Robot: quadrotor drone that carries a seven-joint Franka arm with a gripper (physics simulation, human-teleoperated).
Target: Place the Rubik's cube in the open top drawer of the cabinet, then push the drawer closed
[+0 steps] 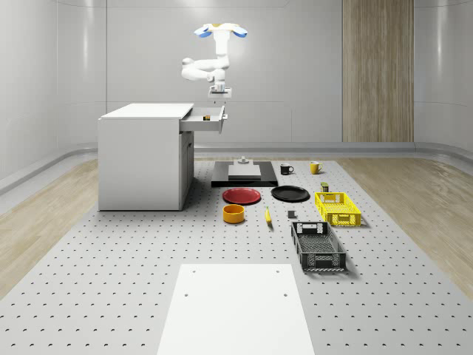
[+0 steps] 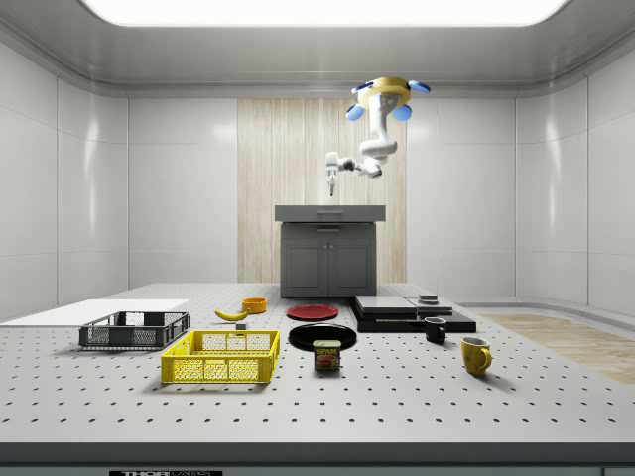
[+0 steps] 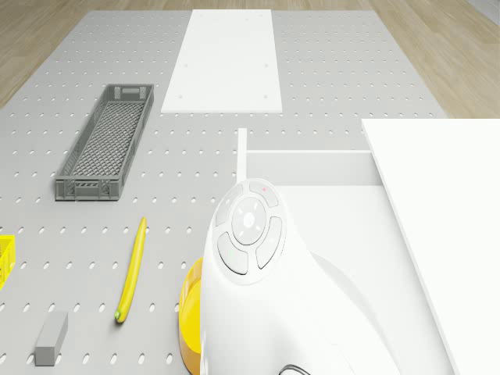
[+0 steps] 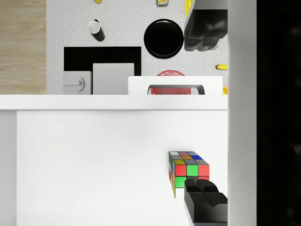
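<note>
Nearest the wrist camera, a dark finger of the hand sits just beside the cube, which lies in the open drawer; the other finger is far off, so the hand is spread and released. The whole-scene view shows the drone hovering over the drawer of the cabinet. Two crates, two plates, two mugs on the counter.

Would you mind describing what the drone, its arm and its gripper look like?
The drone has a yellow body with blue rotor pods. The arm is glossy white with rounded, bulbous segments. The gripper has a pale body, and its fingers are black and blocky.
</note>
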